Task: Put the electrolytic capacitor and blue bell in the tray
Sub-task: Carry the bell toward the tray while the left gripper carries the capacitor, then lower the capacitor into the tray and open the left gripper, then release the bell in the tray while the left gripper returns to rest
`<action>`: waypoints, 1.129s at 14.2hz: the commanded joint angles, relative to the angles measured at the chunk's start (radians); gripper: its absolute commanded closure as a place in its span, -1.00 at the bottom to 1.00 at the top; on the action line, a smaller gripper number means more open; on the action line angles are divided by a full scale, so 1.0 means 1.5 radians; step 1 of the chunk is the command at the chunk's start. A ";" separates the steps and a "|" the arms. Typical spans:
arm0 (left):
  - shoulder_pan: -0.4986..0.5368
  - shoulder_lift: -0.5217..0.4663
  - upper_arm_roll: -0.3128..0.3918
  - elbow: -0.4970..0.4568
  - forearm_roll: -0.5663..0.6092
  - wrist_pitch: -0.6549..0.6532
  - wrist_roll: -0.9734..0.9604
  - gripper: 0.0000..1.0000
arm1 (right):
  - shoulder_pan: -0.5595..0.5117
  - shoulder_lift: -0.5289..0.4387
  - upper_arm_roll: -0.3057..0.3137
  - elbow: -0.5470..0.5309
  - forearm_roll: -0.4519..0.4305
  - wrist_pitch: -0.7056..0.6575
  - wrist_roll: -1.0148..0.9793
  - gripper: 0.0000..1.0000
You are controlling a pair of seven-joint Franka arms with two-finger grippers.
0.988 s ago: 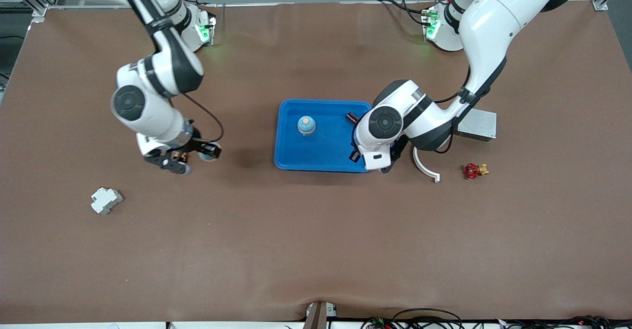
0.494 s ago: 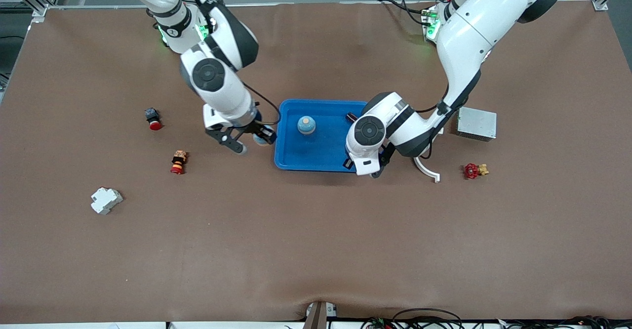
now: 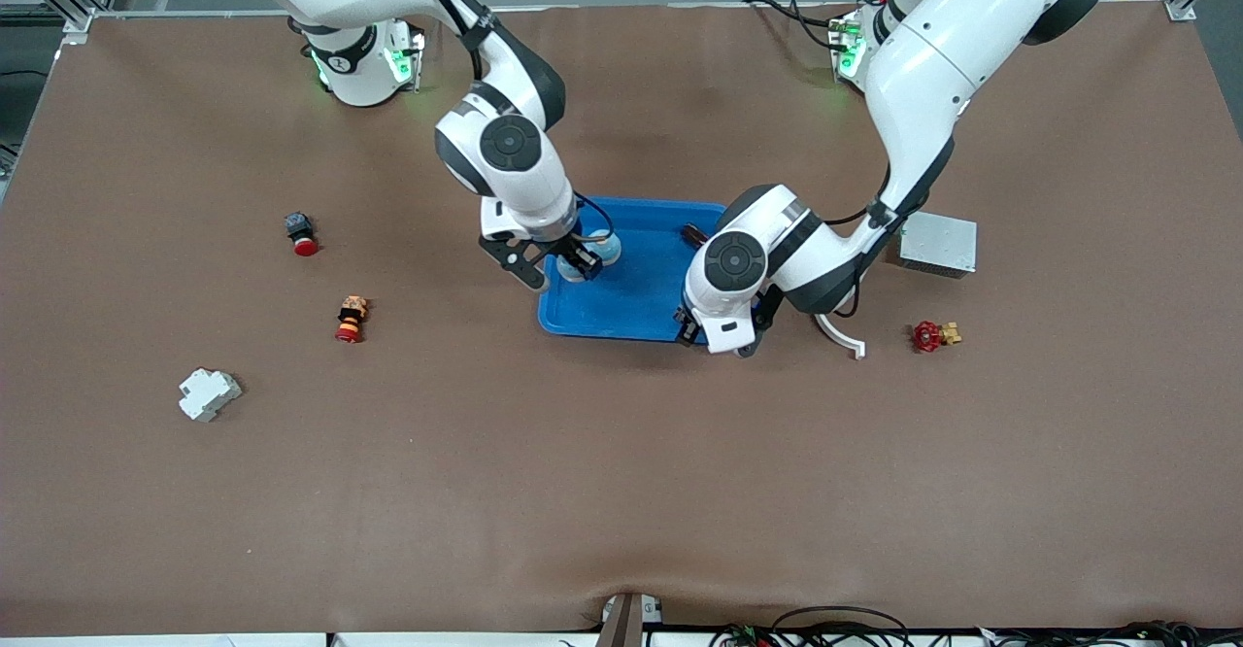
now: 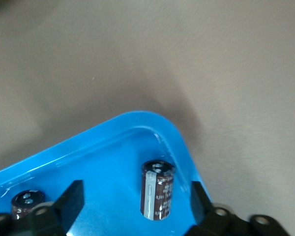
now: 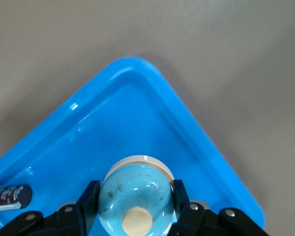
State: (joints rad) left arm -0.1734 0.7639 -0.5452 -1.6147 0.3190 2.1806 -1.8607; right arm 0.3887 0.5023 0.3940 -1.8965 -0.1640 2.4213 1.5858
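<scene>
The blue tray (image 3: 631, 307) lies mid-table. My right gripper (image 3: 565, 268) is over the tray's end toward the right arm and is shut on a blue bell (image 3: 573, 270). In the right wrist view its fingers (image 5: 88, 199) press both sides of the bell (image 5: 135, 194) above the tray floor (image 5: 123, 118). A second blue bell (image 3: 607, 244) stands in the tray beside it. My left gripper (image 3: 714, 336) is open over the tray corner (image 4: 162, 123). A brown electrolytic capacitor (image 4: 157, 189) lies untouched between its fingers (image 4: 71, 201). Another capacitor (image 3: 692, 231) lies in the tray.
A grey metal box (image 3: 937, 244), a white curved piece (image 3: 840, 328) and a red valve (image 3: 932, 336) lie toward the left arm's end. Two red push buttons (image 3: 301, 232) (image 3: 350, 319) and a white block (image 3: 209, 394) lie toward the right arm's end.
My right arm has carried the blue bell from the right arm's end of the table to over the tray. My left gripper has shifted slightly along the tray's edge.
</scene>
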 commanded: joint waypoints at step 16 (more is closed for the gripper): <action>0.155 -0.273 -0.005 0.084 -0.040 -0.341 0.444 -1.00 | 0.108 0.158 -0.099 0.168 -0.074 -0.034 0.094 1.00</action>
State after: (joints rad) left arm 0.0410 0.3740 -0.5500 -1.5503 0.2784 1.7713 -1.2897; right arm 0.5372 0.7174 0.2575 -1.6765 -0.2433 2.3818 1.6979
